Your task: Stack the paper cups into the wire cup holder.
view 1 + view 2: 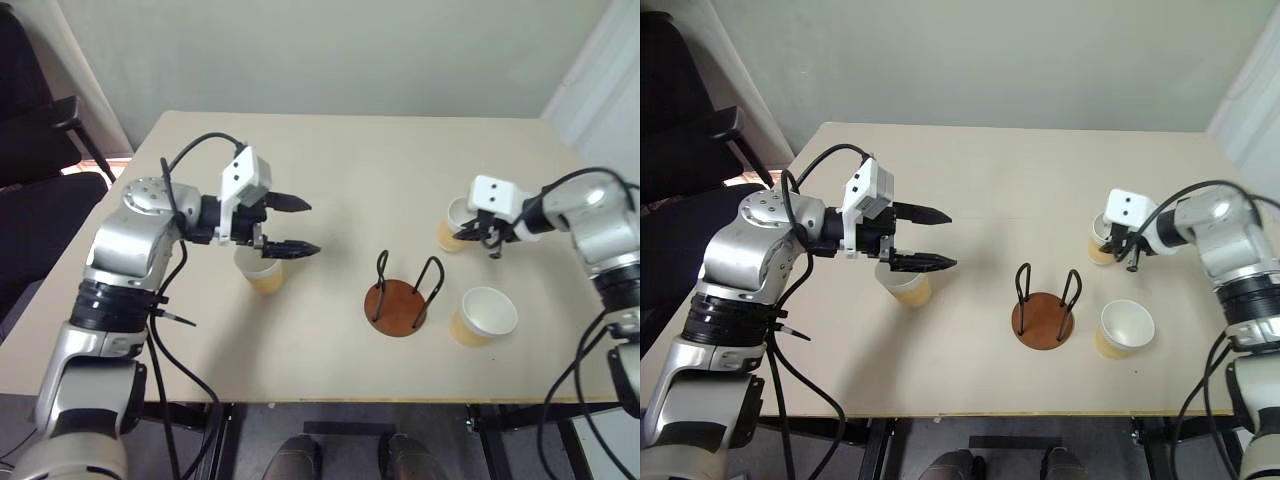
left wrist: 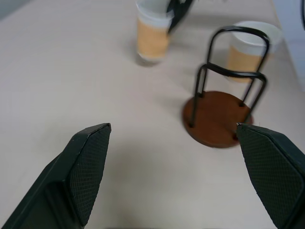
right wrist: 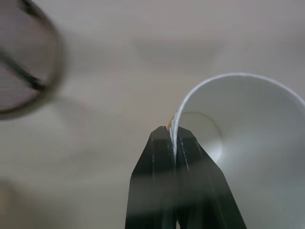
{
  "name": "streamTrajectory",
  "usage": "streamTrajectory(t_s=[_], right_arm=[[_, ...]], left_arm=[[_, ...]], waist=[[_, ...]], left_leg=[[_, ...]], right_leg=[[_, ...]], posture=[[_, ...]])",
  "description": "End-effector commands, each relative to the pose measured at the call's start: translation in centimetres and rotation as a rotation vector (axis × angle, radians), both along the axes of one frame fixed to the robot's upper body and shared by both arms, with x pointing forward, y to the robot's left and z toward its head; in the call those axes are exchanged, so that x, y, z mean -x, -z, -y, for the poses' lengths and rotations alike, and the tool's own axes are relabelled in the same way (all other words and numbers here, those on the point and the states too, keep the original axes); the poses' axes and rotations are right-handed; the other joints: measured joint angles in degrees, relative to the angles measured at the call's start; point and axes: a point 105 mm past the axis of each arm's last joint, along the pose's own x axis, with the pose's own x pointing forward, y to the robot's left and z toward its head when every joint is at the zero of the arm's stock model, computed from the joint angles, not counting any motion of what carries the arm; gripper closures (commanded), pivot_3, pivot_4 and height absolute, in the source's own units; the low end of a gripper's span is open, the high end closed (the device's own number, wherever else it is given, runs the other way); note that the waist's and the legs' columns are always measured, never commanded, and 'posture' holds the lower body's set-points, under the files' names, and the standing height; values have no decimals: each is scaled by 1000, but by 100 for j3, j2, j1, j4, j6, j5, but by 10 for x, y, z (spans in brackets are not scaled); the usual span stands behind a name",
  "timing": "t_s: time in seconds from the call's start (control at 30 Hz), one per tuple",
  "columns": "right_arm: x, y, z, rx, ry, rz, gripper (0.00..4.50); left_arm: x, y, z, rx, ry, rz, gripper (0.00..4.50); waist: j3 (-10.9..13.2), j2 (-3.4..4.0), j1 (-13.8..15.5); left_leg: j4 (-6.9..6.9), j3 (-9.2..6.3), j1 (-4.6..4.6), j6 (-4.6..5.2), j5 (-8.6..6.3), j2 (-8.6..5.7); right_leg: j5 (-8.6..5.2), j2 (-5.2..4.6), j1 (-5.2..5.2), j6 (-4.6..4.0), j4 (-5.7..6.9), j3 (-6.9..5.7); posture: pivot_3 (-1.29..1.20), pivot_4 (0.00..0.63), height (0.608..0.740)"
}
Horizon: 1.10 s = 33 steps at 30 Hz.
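The wire cup holder [image 1: 398, 296] was seen standing empty near the middle of the table [image 1: 350, 170]. The right gripper [image 3: 174, 136] was pressed together on the rim of one paper cup [image 1: 452, 226], one finger inside the wall and one outside. A second cup [image 1: 482, 315] was seen upright just to the right of the holder. The left gripper [image 1: 291, 227] was held spread wide above a third cup [image 1: 261, 273], well to the holder's left, nothing being pinched.
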Motion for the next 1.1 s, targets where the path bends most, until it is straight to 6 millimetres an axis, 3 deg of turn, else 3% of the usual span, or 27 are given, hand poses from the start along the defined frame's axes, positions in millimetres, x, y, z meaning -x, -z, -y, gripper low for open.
streamTrajectory(t_s=[0.03, 0.17, 0.3, 0.5, 0.6, 0.93, 1.03, 1.1], right_arm=[[51, -64, -37, -46, -200, 91, 4484], [97, -89, -77, -54, -368, 96, 4484], [109, -78, -89, -13, -413, 65, 4484], [100, -50, -78, 98, -391, 50, 4484], [98, -42, -76, 118, -396, 37, 4484], [92, -16, -88, 120, -436, 2, 4484], [88, -12, -87, 135, -431, 14, 3890], [85, -10, -86, 140, -423, 22, 3258]], left_arm=[[13, -15, -1, 20, 62, 47, 0], [13, -14, -1, 25, 65, 42, 0], [11, -13, 4, 30, 76, 41, 0], [11, -14, 6, 31, 78, 45, 0], [12, -14, 6, 31, 76, 44, 0], [14, -14, 5, 23, 67, 48, 0], [14, -15, 5, 17, 66, 51, 0], [15, -14, 4, 8, 63, 56, 0]], waist=[[0, 0, -8], [0, -1, -36], [-4, -16, -29], [-4, -16, -29], [-3, -15, -36], [-3, -16, -44], [-3, -16, -38], [-3, -16, -39]], left_leg=[[0, 0, 1, -4, -2, 3], [1, 1, 7, -8, -2, 5], [13, -18, 18, -7, 3, 7], [18, -16, 19, 1, 14, 2], [12, -15, 21, -1, 15, 4], [11, -13, 19, -1, 14, 8], [12, -16, 19, 0, 15, 8], [13, -13, 18, 0, 15, 8]], right_leg=[[-3, 2, 0, -5, -2, 0], [-16, 5, -1, -20, -12, 1], [-50, 7, 13, -75, 1, -5], [-39, 2, 14, -78, 8, -3], [-14, 2, 7, -35, 15, -3], [-12, 6, 5, -31, 8, -3], [-12, 5, 5, -31, 11, -5], [-12, 5, 6, -31, 9, -4]], posture=[[0, 150, 740], [0, 150, 740], [0, 150, 740], [0, 150, 740], [0, 150, 740], [0, 150, 740], [0, 150, 740], [0, 150, 740]])
